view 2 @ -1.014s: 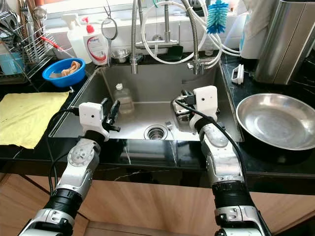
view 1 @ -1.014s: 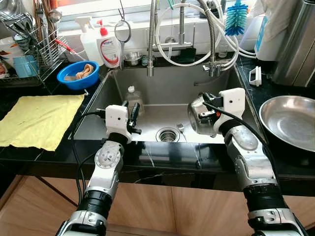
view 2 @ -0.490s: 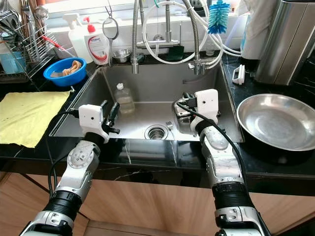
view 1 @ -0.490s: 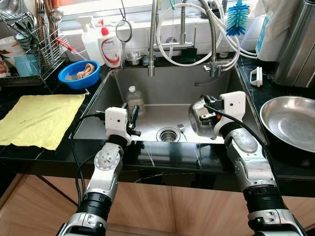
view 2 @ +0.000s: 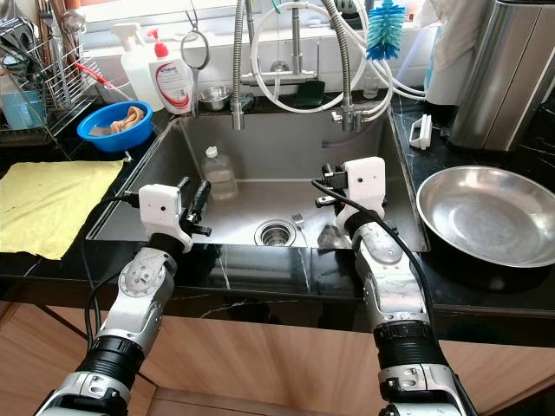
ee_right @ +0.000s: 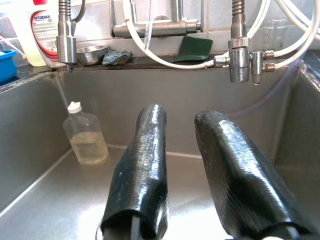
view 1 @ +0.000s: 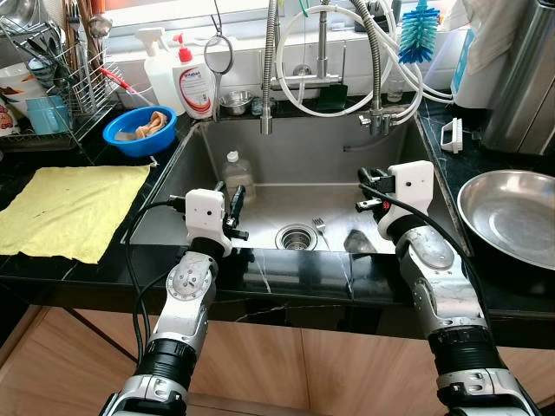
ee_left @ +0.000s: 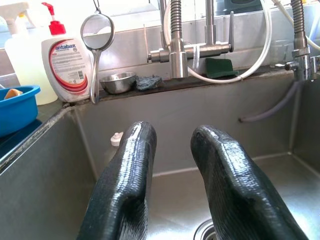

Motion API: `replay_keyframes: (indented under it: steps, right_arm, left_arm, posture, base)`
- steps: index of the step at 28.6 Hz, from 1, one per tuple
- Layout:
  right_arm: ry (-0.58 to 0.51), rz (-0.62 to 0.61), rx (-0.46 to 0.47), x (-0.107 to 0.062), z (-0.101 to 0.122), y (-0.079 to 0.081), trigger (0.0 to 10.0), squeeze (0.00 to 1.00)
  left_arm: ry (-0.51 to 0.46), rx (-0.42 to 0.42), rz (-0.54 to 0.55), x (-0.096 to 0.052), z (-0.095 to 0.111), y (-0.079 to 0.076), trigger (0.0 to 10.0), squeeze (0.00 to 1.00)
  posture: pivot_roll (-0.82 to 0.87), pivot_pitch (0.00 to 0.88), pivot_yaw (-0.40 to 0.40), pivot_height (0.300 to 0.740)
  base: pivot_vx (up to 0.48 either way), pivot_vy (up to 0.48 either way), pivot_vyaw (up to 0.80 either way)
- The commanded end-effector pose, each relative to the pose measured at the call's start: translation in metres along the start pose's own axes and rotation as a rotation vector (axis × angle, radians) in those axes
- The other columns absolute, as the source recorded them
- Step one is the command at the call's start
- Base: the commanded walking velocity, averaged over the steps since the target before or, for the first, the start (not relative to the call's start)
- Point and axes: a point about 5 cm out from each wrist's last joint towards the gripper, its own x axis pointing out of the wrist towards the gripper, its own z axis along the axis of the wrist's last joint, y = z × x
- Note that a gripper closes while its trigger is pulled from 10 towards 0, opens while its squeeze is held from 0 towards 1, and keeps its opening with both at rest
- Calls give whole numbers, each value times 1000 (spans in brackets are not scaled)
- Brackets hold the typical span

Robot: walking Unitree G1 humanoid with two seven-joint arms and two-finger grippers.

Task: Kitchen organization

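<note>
Left eye view: we are standing at the stainless steel sink (view 1: 182, 178), both arms reaching over its front rim. The left gripper (view 1: 232, 208) is hovering above the basin's left half, its fingers slightly parted and holding nothing. The right gripper (view 1: 370, 192) is hovering above the right half, fingers a little apart, also empty. A clear plastic bottle with a white cap (view 1: 236, 173) is standing upright on the sink floor near the back left corner, just beyond the left gripper. A small metal fork (view 1: 318, 226) is lying beside the round drain (view 1: 296, 237). On the counter to our left, a yellow cloth (view 1: 69, 208) is lying flat and a blue bowl (view 1: 139, 131) is sitting behind it; a wide shallow steel pan (view 1: 512, 212) is resting to our right.

Right eye view: same layout; the bottle is sitting apart from both grippers.

Left wrist view: the two black fingers (ee_left: 131, 170) are showing a clear gap, with the back wall and a coiled tap (ee_left: 176, 35) beyond.

Right wrist view: the fingers (ee_right: 147, 160) are likewise parted; the bottle is standing upright, part-filled with pale liquid.

Handling, as we judge it: the bottle looks light, thin-walled and possibly wet, so likely slippery and squashable. We would be gripping across the body below the shoulder, gently. The fork is lying flat, hard to pinch off steel.
</note>
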Motion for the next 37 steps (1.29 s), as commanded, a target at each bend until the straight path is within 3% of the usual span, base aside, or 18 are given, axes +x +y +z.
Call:
replay_keyframes:
  steps: [1,2,3,5,10,14,15,16,22,32,37]
  right_arm:
    - [8,6,0,0,-3,3,10000,106]
    - [8,5,-2,0,-3,3,10000,106]
    - [9,0,-20,0,-2,3,10000,0]
    - [10,-7,-40,0,-1,2,10000,0]
    - [-5,-84,-156,3,36,-7,10000,0]
    - [-1,-124,-190,3,59,-11,10000,0]
    - [27,-164,-205,0,65,-16,10000,776]
    - [42,-180,-206,-1,68,-17,10000,1000]
    - [93,-217,-223,-11,72,-15,10000,1000]
    - [188,-295,-195,-28,60,-12,10000,1000]
    - [233,-352,-189,-37,52,-17,10000,1000]
  left_arm:
    - [-5,-5,7,-1,2,3,10000,0]
    - [-5,-5,7,-1,2,3,10000,0]
    - [-5,-5,7,-1,2,3,10000,0]
    - [-4,-4,6,-1,2,3,10000,0]
    - [-1,-4,4,-1,2,3,10000,0]
    - [-1,-7,1,0,2,1,10000,0]
    - [-1,-10,1,0,1,0,10000,0]
    - [0,-11,2,0,1,-1,10000,0]
    - [9,-15,-12,-1,-1,-2,10000,0]
    - [18,-23,-43,-1,-3,-8,10000,0]
    - [21,-24,-51,-2,-4,-10,10000,0]
  posture:
    - [-215,0,124,740]
    - [-215,0,124,740]
    - [-215,0,124,740]
    - [-215,0,124,740]
    - [-225,0,126,740]
    - [-229,0,122,740]
    - [-231,0,119,740]
    - [-234,0,120,740]
    - [-249,0,124,740]
    - [-263,0,121,740]
    - [-261,0,119,740]
  base:
    - [0,0,0]
    - [0,0,0]
    - [0,0,0]
    - [0,0,0]
    - [0,0,0]
    - [0,0,0]
    - [0,0,0]
    - [0,0,0]
    - [0,0,0]
    - [0,0,0]
    - [0,0,0]
